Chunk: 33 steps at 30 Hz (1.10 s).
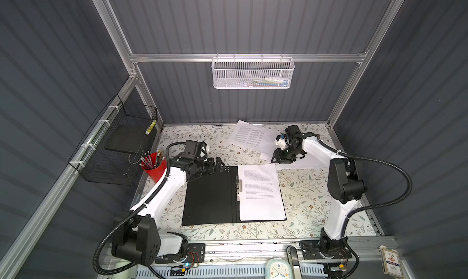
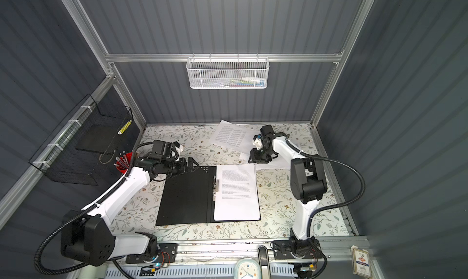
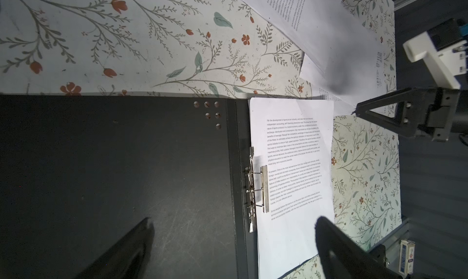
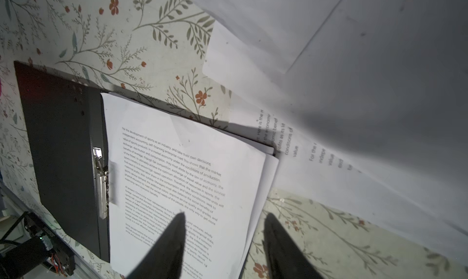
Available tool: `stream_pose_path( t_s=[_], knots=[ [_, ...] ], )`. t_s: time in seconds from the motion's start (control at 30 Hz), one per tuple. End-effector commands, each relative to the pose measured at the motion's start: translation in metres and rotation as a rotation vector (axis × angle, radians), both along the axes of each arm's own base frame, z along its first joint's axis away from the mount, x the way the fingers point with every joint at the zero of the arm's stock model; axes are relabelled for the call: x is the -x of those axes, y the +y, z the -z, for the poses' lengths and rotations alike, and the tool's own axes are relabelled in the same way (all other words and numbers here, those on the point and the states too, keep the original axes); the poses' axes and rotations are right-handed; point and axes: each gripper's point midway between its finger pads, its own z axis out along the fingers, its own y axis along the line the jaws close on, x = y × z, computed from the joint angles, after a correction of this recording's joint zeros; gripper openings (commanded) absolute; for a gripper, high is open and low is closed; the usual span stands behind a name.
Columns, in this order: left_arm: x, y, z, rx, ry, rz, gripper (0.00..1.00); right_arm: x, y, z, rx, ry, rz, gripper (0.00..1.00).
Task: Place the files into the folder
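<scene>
— Start with the right gripper (image 1: 274, 160). What's it doing?
— Its 2 fingers (image 4: 169, 247) stand apart with nothing between them. It hangs low just beyond the far right corner of the folder (image 1: 210, 199), over the near edge of the loose files (image 1: 250, 135). Whether the tips touch paper, I can't tell.
— And the left gripper (image 1: 219, 163)?
— Spread wide, holding nothing, above the far edge of the folder's left half.
— So the folder's open?
— Lying flat on the floral tabletop (image 1: 304, 189), black inside facing up, with the metal clip (image 1: 239, 186) along the spine. On its right half lie the filed sheets (image 1: 260, 191), print side up, left edge at the clip. The right wrist view shows at least 2 of them, one edge poking out beneath the top page.
— The rest of the paper?
— The loose files overlap at angles toward the back right, between the folder and the back wall.
— Anything else around?
— A red cup (image 1: 154, 168) of pencils beside the left arm, a black wire basket (image 1: 119, 143) on the left wall, and a white mesh basket (image 1: 253, 73) on the back rail.
</scene>
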Motion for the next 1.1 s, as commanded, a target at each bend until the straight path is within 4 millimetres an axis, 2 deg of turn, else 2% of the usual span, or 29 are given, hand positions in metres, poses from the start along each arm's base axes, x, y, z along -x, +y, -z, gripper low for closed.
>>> stream_pose_path(
  t_s=[0.0, 0.03, 0.07, 0.3, 0.4, 0.53, 0.67, 0.73, 0.87, 1.07],
  knots=[
    [-0.005, 0.0, -0.026, 0.021, -0.06, -0.006, 1.0, -0.001, -0.015, -0.019, 0.025, -0.057, 0.064, 0.79],
    [-0.005, 0.001, -0.03, 0.023, -0.068, -0.009, 1.0, -0.002, -0.021, -0.024, 0.048, -0.081, 0.085, 0.98],
    [-0.005, 0.001, -0.034, 0.024, -0.075, -0.017, 1.0, -0.001, -0.027, -0.03, 0.06, -0.101, 0.109, 0.99],
    [0.004, 0.008, -0.066, 0.06, -0.141, -0.072, 1.0, 0.007, -0.073, -0.068, 0.031, -0.252, 0.344, 0.99],
    [0.012, 0.013, -0.076, 0.079, -0.161, -0.101, 1.0, 0.01, -0.087, -0.071, -0.073, -0.249, 0.445, 0.99],
    [0.023, -0.002, -0.089, 0.163, -0.156, -0.031, 1.0, 0.013, -0.093, -0.079, -0.139, -0.279, 0.501, 0.99],
    [0.025, -0.02, -0.09, 0.25, -0.114, 0.035, 1.0, 0.01, -0.095, -0.079, -0.186, -0.307, 0.569, 0.99],
    [0.02, -0.028, -0.084, 0.276, -0.085, 0.057, 1.0, 0.003, -0.092, -0.076, -0.213, -0.278, 0.587, 0.99],
    [-0.002, -0.04, -0.07, 0.288, -0.04, 0.087, 1.0, -0.01, -0.072, -0.062, -0.294, -0.209, 0.565, 0.99],
    [-0.065, -0.06, -0.039, 0.255, 0.008, 0.1, 1.0, -0.034, -0.056, -0.043, -0.375, -0.167, 0.598, 0.99]
  ],
)
